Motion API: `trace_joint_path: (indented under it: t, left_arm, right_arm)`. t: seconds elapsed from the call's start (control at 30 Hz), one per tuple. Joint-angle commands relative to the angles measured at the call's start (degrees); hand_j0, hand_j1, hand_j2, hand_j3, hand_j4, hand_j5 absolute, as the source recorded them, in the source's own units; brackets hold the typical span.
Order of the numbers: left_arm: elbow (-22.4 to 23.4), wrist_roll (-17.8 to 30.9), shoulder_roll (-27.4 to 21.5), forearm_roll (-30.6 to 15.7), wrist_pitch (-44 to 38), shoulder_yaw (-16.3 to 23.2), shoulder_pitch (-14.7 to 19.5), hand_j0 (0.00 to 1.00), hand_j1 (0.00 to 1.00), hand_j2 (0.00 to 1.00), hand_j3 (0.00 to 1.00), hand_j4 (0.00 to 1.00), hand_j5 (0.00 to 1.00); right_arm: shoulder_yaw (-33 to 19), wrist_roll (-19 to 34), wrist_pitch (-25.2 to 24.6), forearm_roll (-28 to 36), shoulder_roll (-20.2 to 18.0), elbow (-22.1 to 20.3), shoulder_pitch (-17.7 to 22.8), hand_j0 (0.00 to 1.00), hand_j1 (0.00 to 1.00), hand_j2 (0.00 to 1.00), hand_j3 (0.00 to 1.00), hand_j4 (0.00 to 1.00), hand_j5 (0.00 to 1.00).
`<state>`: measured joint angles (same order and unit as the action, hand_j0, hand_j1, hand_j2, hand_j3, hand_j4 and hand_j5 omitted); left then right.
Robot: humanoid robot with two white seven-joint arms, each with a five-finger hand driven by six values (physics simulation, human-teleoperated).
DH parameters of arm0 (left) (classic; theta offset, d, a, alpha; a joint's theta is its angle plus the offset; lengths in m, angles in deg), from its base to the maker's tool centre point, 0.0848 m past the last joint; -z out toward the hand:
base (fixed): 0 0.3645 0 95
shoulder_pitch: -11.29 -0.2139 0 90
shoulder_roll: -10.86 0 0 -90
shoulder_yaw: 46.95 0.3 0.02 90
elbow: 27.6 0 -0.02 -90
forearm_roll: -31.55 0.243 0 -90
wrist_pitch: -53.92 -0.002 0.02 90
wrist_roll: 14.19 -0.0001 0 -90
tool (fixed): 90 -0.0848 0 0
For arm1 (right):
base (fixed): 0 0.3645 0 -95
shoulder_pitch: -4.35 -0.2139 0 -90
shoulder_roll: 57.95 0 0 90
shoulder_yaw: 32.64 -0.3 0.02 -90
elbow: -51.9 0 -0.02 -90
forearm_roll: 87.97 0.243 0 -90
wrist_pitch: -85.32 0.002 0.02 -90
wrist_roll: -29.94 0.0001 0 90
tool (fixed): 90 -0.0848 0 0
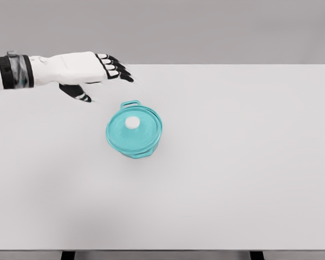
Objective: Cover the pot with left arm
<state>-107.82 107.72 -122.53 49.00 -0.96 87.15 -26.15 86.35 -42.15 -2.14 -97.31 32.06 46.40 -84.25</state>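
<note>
A teal pot (149, 143) stands on the white table, left of the middle. A teal lid (131, 131) with a white knob (131, 123) lies on top of it, sitting slightly off to the left of the pot's rim. My left hand (100, 78) hovers up and to the left of the pot, apart from it, with its fingers spread and holding nothing. The right arm does not show.
The white table (238, 162) spans nearly the whole view, its front edge along the bottom. A grey wall rises behind it. No other objects lie on the tabletop.
</note>
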Motion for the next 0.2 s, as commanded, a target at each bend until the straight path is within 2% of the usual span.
trace_joint_path:
  t: [0.0, 0.03, 0.07, 0.17]
  left_arm:
    - [8.31, 0.00, -1.26, -5.67, -0.12, -1.03, 0.00, 1.00, 1.00, 1.00, 1.00, 1.00, 1.00]
    - [11.39, 0.00, -0.99, -5.76, -0.12, -1.03, -0.09, 1.00, 1.00, 1.00, 1.00, 1.00, 1.00]
    - [12.45, -0.09, -0.91, -5.76, -0.12, -1.03, -0.18, 1.00, 1.00, 1.00, 1.00, 1.00, 1.00]
    - [12.63, -0.09, -0.82, -5.67, -0.12, -0.94, -0.62, 1.00, 1.00, 1.00, 1.00, 1.00, 1.00]
  right_arm:
    - [0.01, 0.02, 0.01, 0.02, -0.01, -0.04, 0.00, 1.00, 1.00, 1.00, 1.00, 1.00, 1.00]
    - [0.01, 0.02, 0.01, 0.02, -0.01, 0.04, 0.00, 1.00, 1.00, 1.00, 1.00, 1.00, 1.00]
    - [0.01, 0.02, 0.01, 0.02, -0.01, -0.04, 0.00, 1.00, 1.00, 1.00, 1.00, 1.00, 1.00]
    - [0.01, 0.02, 0.01, 0.02, -0.01, 0.04, 0.00, 1.00, 1.00, 1.00, 1.00, 1.00, 1.00]
